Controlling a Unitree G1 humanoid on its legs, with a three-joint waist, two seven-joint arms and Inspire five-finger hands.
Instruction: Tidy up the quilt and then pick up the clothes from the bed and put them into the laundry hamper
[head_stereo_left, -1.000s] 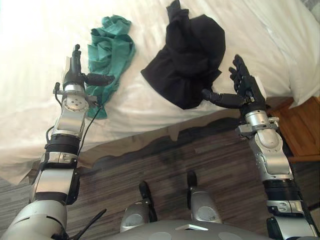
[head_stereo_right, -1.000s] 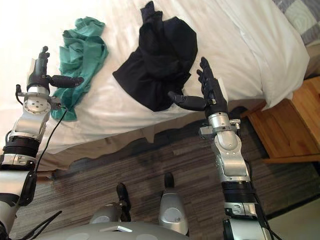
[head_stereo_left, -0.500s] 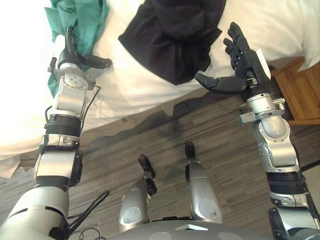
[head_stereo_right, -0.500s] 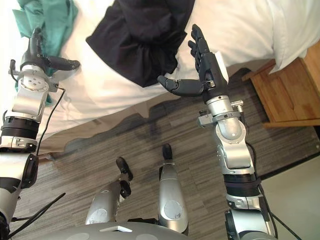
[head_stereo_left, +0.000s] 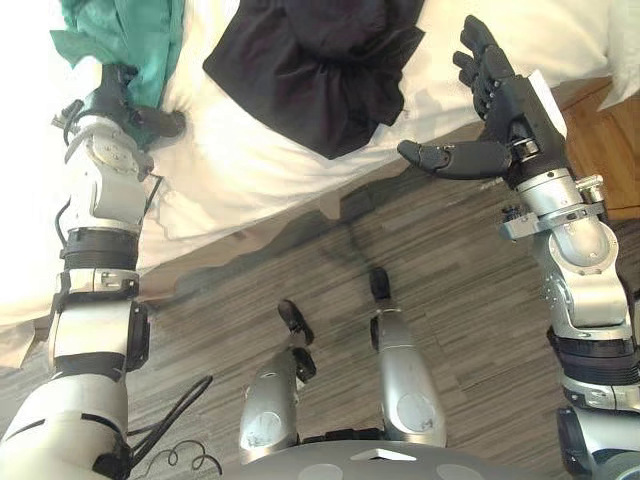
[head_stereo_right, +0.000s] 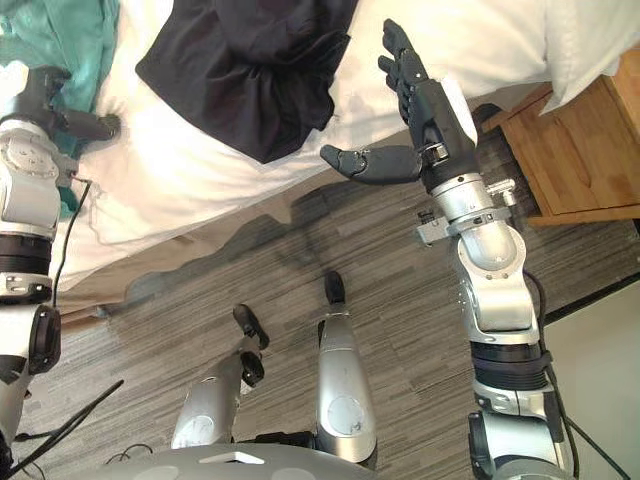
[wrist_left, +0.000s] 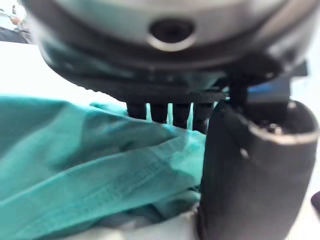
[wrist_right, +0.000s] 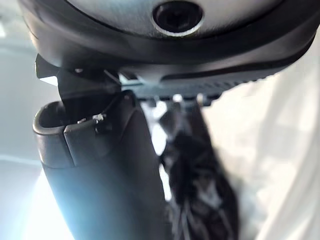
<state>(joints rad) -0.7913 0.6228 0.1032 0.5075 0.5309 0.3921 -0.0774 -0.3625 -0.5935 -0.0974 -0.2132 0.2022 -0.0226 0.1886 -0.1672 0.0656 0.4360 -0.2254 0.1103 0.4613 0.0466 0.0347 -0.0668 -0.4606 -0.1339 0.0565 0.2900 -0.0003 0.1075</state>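
Rumpled white quilt (head_stereo_left: 260, 170): left hand (head_stereo_left: 118, 95) fingers (wrist_left: 159, 112) curling at teal cloth (head_stereo_left: 130, 30) (creased); right hand (head_stereo_left: 510, 100) splayed.

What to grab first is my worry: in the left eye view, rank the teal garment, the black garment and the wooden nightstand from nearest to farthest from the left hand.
1. Teal garment: lying against the left hand, at the view's left.
2. Black garment: on the bed, in the middle.
3. Wooden nightstand: far right, beyond the right hand.
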